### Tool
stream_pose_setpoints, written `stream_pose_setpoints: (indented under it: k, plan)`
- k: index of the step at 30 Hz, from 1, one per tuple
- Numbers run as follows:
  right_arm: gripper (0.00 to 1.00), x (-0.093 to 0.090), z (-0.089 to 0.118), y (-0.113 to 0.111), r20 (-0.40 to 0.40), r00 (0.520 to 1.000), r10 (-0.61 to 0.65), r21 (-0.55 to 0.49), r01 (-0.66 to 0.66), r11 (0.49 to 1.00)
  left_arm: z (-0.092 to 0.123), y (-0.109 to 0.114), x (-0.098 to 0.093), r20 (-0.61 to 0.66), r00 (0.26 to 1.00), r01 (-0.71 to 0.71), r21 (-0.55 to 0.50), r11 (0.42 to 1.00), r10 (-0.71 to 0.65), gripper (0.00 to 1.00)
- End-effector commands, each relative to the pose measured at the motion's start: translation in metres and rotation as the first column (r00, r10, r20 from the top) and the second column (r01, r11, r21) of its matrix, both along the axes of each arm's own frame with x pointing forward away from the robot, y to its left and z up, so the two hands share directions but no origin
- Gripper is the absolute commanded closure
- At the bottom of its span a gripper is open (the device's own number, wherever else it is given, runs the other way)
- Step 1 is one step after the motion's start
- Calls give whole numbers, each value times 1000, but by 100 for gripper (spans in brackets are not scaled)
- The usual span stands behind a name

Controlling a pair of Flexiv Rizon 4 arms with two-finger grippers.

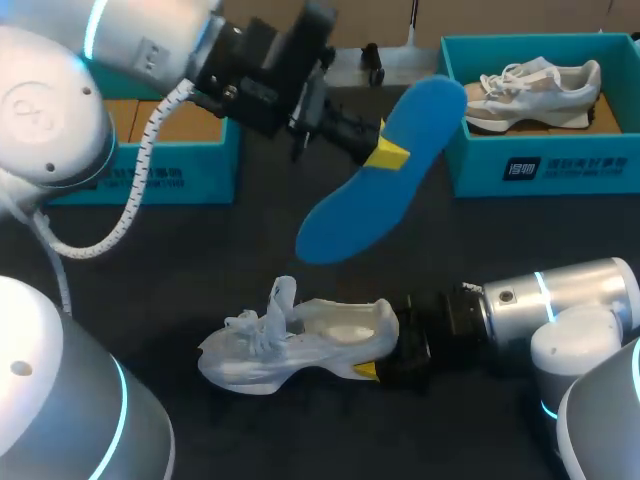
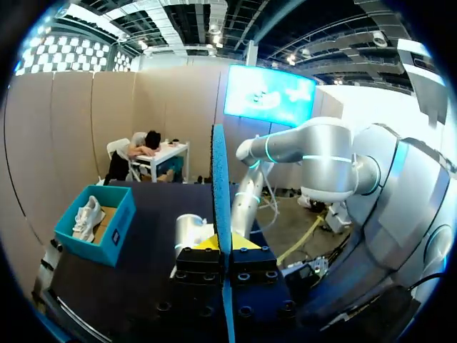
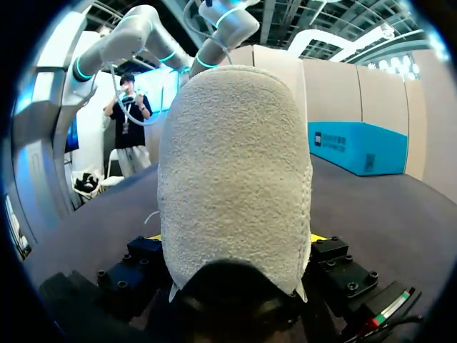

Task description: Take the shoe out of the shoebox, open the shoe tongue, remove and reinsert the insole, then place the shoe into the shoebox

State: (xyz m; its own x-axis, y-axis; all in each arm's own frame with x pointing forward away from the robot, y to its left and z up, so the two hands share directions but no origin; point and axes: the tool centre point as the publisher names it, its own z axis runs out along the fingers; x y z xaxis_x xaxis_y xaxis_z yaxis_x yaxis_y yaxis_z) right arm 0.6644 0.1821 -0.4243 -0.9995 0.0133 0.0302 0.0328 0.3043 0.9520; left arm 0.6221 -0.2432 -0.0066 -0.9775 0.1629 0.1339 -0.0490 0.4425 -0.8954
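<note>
A blue insole hangs slanted in the air above the table, and my left gripper is shut on its middle. In the left wrist view the insole stands edge-on between the yellow tips of the left gripper. Below it a white shoe stands upright on the dark table, laces loose. My right gripper grips its heel from the right. The grey-white heel fills the right wrist view, with the right gripper's fingers pressed against both sides.
A teal shoebox at the back right holds a second shoe; it also shows in the left wrist view. Another teal box stands at the back left, under my left arm, and ahead of the heel.
</note>
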Motion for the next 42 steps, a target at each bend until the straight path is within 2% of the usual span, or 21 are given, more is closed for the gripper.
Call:
stream_pose_setpoints:
  k: [1,7,11,27,34,42]
  plan:
    - [100,-1,1,2,-1,1000,0,-7,0,1000,13,11,-10,14,1000,-14,-54,998,15,100]
    - [100,-1,1,2,-1,1000,0,-7,0,1000,50,19,-12,18,998,-47,-188,981,52,100]
    - [100,-1,1,2,-1,1000,0,-7,0,1000,77,12,-9,15,996,-81,-251,965,87,100]
    - [100,-1,1,2,-1,1000,0,-7,0,1000,77,12,-9,15,996,-81,-251,965,87,100]
    - [100,-1,1,2,-1,1000,0,-7,0,1000,94,30,-21,-28,997,-77,-305,949,72,100]
    - [100,-1,1,2,-1,1000,0,-7,0,1000,110,48,-31,-24,996,-84,-295,952,81,100]
